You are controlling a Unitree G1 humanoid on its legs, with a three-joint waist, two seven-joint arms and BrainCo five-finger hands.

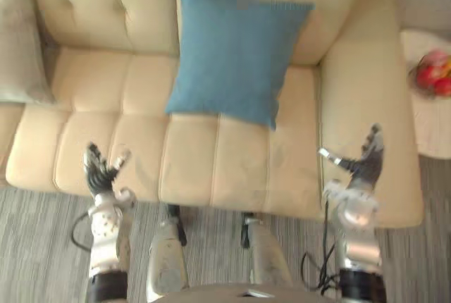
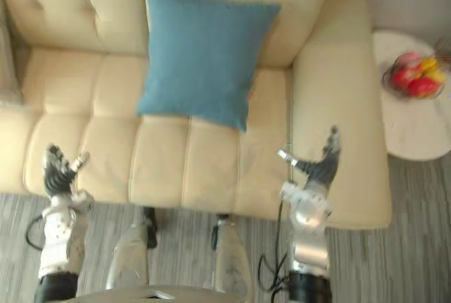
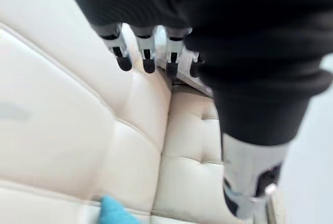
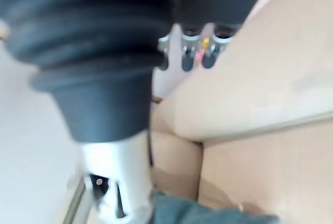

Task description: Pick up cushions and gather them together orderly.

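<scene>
A blue cushion (image 1: 232,53) leans against the back of the cream sofa (image 1: 239,169), near its right end. A grey cushion (image 1: 21,46) rests at the sofa's left end. My left hand (image 1: 102,169) hovers open over the front edge of the left seat, holding nothing. Near the right armrest my right hand (image 1: 363,162) is raised with straight fingers, also holding nothing. Both hands are well in front of the blue cushion, one on each side. A blue cushion corner (image 3: 117,212) peeks past the left hand in its wrist view.
A small round white table (image 2: 412,116) stands right of the sofa with a bowl of red and yellow fruit (image 2: 416,76) on it. Grey striped carpet (image 1: 42,246) lies in front of the sofa.
</scene>
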